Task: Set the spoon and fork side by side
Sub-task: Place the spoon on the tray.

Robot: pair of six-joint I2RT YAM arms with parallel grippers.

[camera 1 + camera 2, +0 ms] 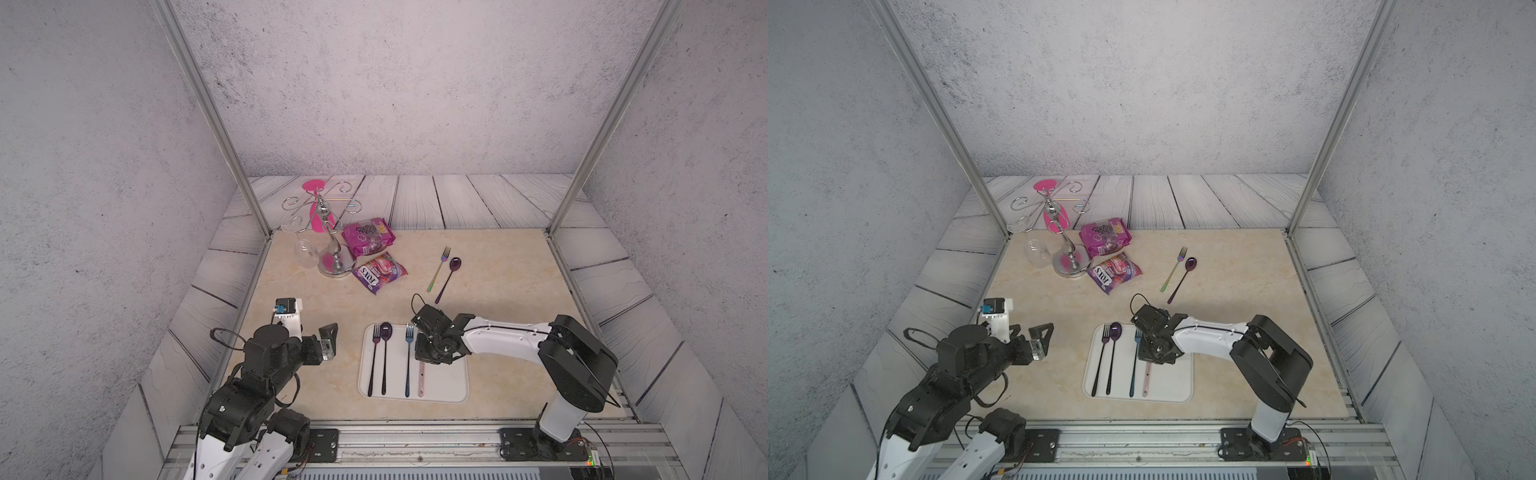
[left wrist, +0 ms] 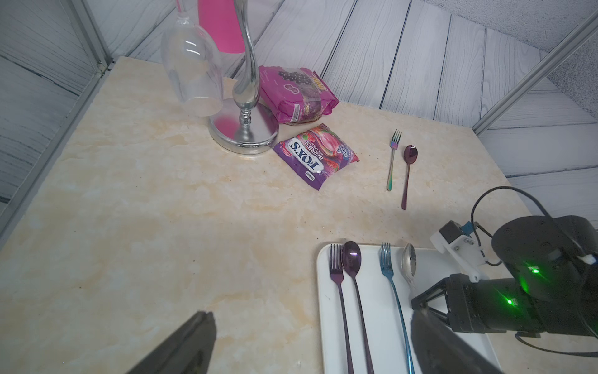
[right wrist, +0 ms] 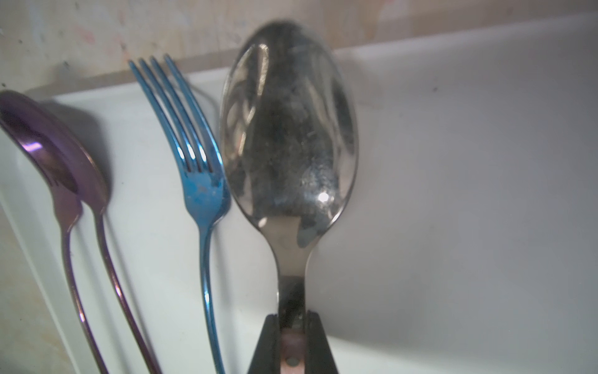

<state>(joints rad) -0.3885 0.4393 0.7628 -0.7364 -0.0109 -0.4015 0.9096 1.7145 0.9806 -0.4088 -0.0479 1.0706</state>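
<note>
Nearest, our left end effector (image 2: 310, 313) gapes wide; our right end effector (image 3: 292, 319) pinches the slim-necked silver spoon (image 3: 288, 136) beside the blue fork (image 3: 204, 191) on the smooth white tray (image 1: 440, 382), its bowl hidden in both top views. We count three spoons, three forks: one rainbow fork (image 1: 437, 271), one purple spoon (image 1: 446, 282) lie beyond.

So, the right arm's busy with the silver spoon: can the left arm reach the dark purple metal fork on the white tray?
Probably yes: the left gripper hangs open beside the white tray, and the dark purple metal fork lies along its nearest edge; only the purple spoon crowds it.
</note>
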